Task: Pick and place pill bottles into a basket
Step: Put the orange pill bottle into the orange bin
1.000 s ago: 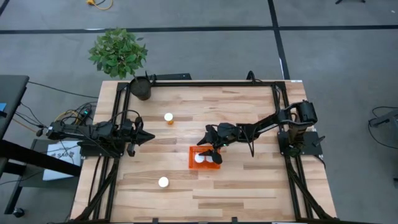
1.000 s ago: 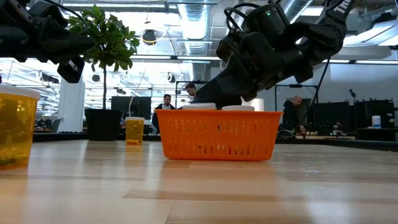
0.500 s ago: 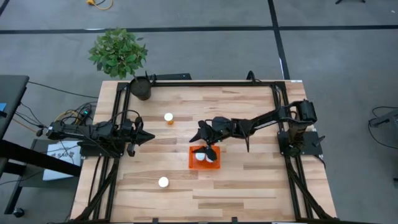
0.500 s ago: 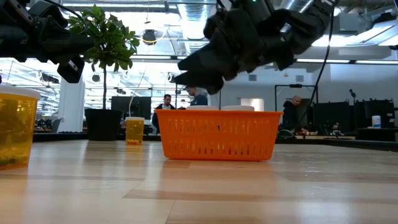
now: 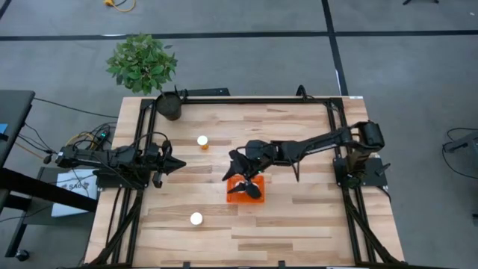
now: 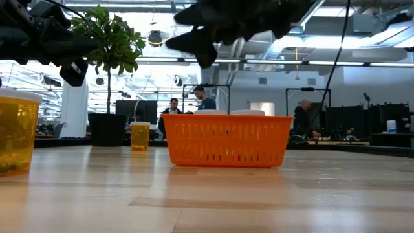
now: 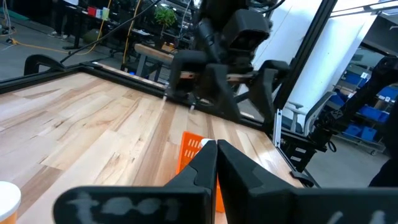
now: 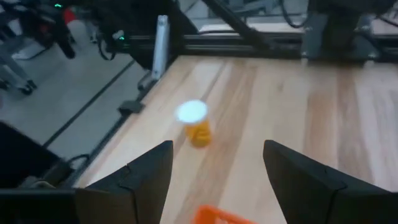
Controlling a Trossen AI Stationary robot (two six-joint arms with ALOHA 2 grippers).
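Note:
The orange basket [image 5: 236, 196] stands mid-table. In the low view [image 6: 226, 139] two white caps [image 6: 207, 111] [image 6: 248, 111] show above its rim. One pill bottle [image 5: 202, 141] stands upright on the table farther back and also shows in the left wrist view [image 8: 194, 123]. Another bottle [image 5: 196, 219] stands near the front and is large at the left in the low view [image 6: 14, 133]. My right gripper [image 5: 239, 178] is open and empty, raised above the basket's left part, fingers wide apart [image 8: 217, 149]. My left gripper [image 5: 175, 166] is shut and empty at the table's left, above the table [image 7: 216, 152].
A dark round plant pot [image 5: 169, 107] with a leafy plant stands at the table's far left corner. Black frame rails [image 5: 254, 99] run along the table's edges. People show in the room behind the table [image 6: 206, 100]. Bare wood lies at the right and front [image 5: 314, 217].
My right gripper has risen from the basket, clear of its rim, and gone a little toward the table's left edge. The basket and the bottles have stayed where they were.

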